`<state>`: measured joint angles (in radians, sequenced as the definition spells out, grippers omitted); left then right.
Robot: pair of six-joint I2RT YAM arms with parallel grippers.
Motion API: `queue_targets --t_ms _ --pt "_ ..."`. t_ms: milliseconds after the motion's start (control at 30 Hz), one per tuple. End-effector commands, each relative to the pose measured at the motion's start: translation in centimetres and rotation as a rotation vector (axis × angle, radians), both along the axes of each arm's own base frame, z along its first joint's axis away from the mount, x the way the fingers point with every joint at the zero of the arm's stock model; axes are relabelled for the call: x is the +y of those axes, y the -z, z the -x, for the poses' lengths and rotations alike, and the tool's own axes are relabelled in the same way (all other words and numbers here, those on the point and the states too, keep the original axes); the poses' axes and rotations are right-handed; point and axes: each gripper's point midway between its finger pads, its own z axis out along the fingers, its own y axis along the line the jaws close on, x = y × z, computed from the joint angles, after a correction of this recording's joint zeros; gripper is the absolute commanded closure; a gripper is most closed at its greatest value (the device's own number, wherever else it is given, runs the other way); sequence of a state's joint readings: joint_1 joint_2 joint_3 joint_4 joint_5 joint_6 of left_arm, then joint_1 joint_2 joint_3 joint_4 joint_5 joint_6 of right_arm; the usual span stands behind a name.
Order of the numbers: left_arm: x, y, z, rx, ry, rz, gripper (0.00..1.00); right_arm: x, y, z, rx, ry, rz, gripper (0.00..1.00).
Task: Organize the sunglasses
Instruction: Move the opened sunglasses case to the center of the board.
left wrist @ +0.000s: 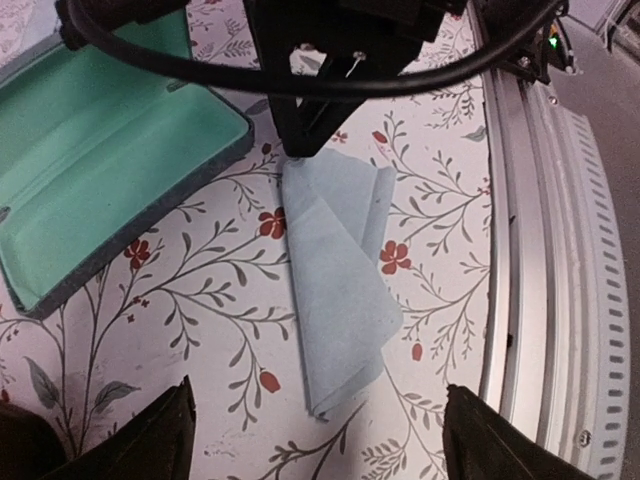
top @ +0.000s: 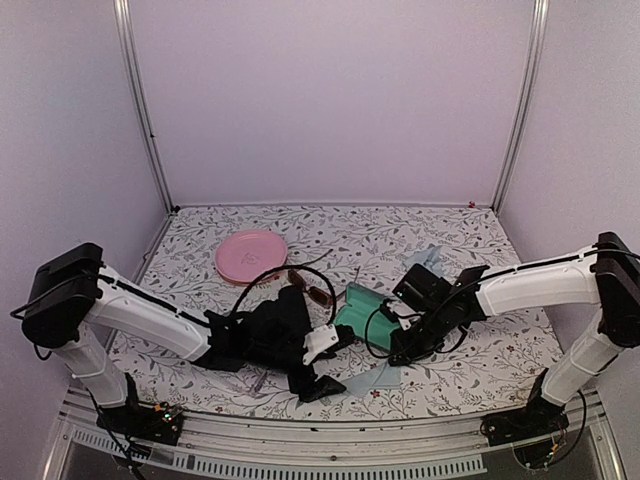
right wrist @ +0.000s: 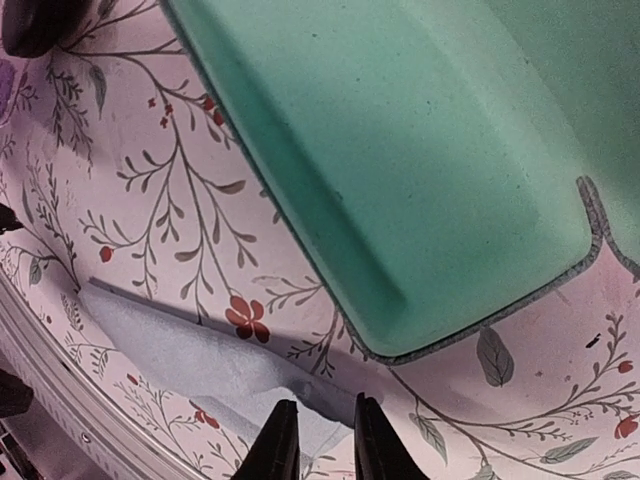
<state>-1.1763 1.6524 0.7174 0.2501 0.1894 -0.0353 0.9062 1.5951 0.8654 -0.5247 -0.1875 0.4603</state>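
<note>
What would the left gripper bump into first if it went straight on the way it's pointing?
Most likely the folded pale blue cloth, lying straight ahead between the open fingers of the left gripper. How far off it is is hard to judge.

The top view looks down from behind. Both close wrist views share the cloth [left wrist: 340,290] near their jaws and, seemingly, the open case [left wrist: 90,150] beyond.

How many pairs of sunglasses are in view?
1. The reddish-brown pair with dark lenses lies between the round pink plate and the open green-lined case. Another may be hidden under the left arm.
</note>
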Motion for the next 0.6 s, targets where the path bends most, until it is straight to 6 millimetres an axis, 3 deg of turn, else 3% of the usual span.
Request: queue_targets --t_ms 0,267,567 --pt "-2.7 -0.6 0.4 -0.089 0.042 0.016 0.15 0.2 -1.7 -0.1 -0.010 0.028 -0.104 0.75" --pt "-5.1 0.7 1.8 -0.179 0.138 -0.053 0.19 -1.8 -2.6 -0.1 0.004 0.107 -0.210 0.68" --pt "-6.0 3.3 3.0 -0.203 0.217 -0.157 0.40 -3.3 -2.2 -0.1 0.006 0.144 -0.221 0.68"
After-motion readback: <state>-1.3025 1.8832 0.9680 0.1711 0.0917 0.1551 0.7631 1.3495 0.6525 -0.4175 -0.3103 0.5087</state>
